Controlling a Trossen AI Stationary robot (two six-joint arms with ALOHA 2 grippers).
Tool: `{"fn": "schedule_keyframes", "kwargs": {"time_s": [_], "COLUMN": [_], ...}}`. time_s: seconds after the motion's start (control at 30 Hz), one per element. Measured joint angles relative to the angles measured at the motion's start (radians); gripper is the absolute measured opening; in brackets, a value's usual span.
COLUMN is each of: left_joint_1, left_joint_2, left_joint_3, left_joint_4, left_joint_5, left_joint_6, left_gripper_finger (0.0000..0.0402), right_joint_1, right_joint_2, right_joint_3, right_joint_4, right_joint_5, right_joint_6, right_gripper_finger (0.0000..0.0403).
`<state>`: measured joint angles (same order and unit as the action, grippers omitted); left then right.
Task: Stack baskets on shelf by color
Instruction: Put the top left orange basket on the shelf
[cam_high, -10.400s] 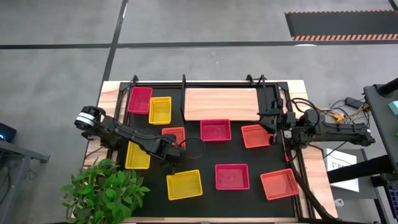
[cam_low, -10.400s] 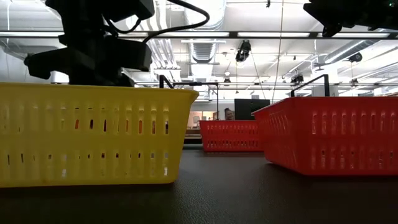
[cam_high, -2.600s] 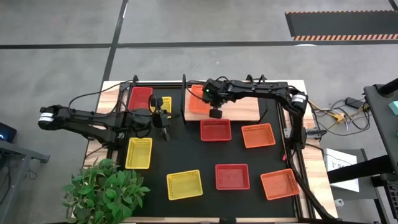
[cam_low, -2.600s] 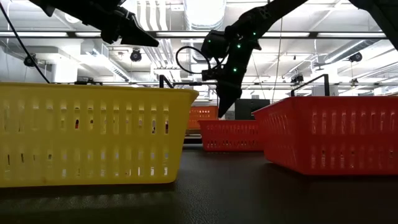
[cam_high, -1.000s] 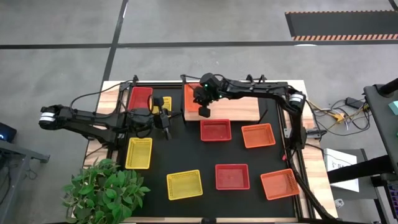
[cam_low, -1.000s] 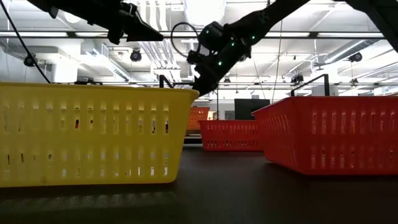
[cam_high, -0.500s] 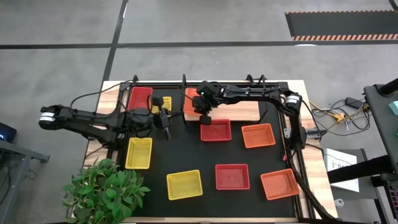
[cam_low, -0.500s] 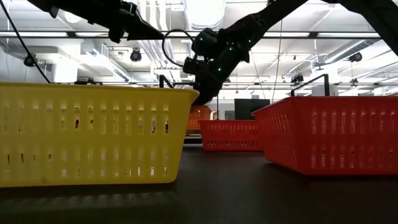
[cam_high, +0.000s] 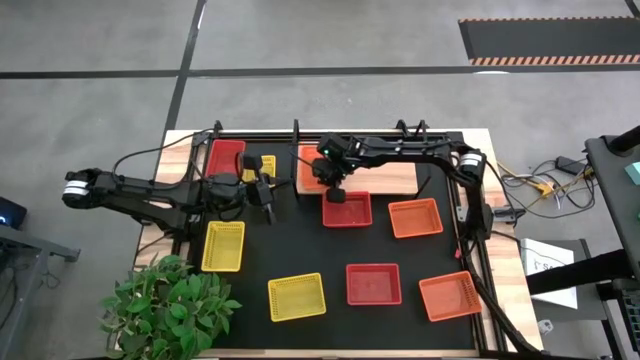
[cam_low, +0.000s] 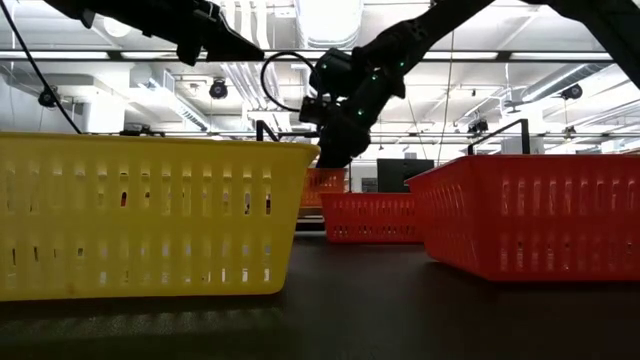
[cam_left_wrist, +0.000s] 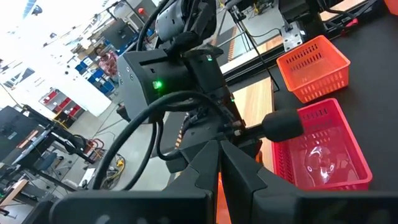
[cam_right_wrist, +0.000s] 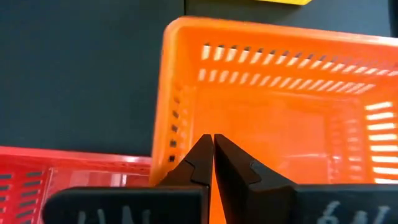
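A black mat covered the table, with red, orange and yellow baskets scattered across it. At the back stood the wooden shelf, an orange basket on its left end. The right gripper hung over that basket's front wall, fingers clenched and empty. The left gripper hovered clenched and empty beside a yellow basket.
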<state>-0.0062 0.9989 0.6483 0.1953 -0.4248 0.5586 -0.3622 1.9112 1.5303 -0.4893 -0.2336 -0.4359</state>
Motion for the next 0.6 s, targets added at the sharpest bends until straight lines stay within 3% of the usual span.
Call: {"fn": "schedule_keyframes", "kwargs": {"time_s": [0.6], "left_joint_1": [0.0], "left_joint_2": [0.006], "left_joint_3": [0.0], "left_joint_4": [0.014], "left_joint_5": [0.0], "left_joint_6": [-0.028], "left_gripper_finger": [0.0], "right_joint_1": [0.005], "right_joint_2": [-0.092], "right_joint_3": [0.012], "right_joint_4": [-0.023], "right_joint_5": [0.034], "right_joint_6": [0.039], "right_gripper_finger": [0.0009]}}
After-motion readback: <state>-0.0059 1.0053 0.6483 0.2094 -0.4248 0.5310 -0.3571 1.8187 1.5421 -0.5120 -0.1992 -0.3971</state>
